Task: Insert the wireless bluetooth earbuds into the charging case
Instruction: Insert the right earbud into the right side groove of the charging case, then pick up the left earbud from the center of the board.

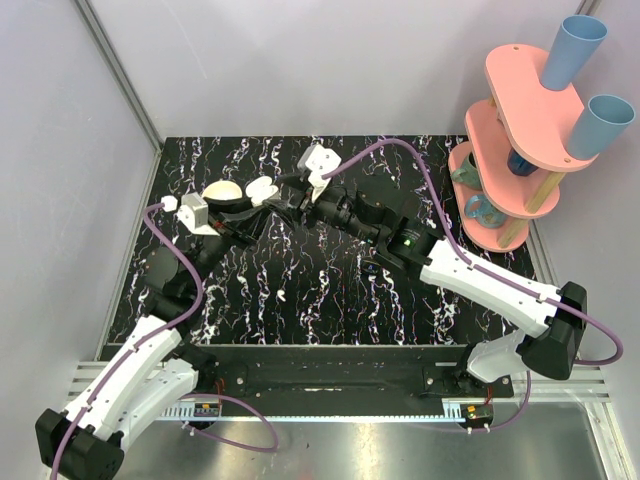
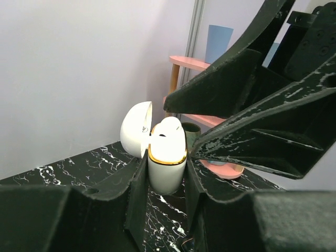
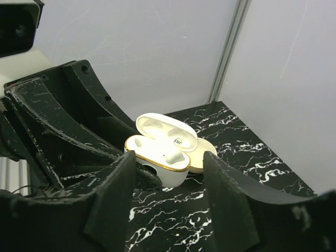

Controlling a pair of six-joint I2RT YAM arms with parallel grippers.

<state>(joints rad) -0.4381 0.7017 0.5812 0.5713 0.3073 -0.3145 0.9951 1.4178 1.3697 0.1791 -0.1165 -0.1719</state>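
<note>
Held in the air above the black marbled table [image 1: 330,290], toward its far edge, left of centre: one charging case [image 1: 262,190], white with a gold rim, lid swung open. Clamped on its lower half is the left gripper [image 2: 165,176], a finger pressed to each side; only the left wrist view shows this grip plainly. Facing the case from close by is the right gripper [image 3: 169,163], fingers spread wide and released. Lying in the lower half is one white earbud [image 3: 173,155], plain in the right wrist view. The left wrist view gives only a white bump above the rim, and from the top it is too small to find. Just behind the case is a cream rounded piece [image 1: 225,190], seen from the top and the right wrist but not from the left wrist; whether it touches the case cannot be told. Beyond the far right corner is a pink tiered stand [image 1: 525,95] with blue cups [image 1: 575,48], well apart from both grippers and also visible behind the case in the left wrist view.
</note>
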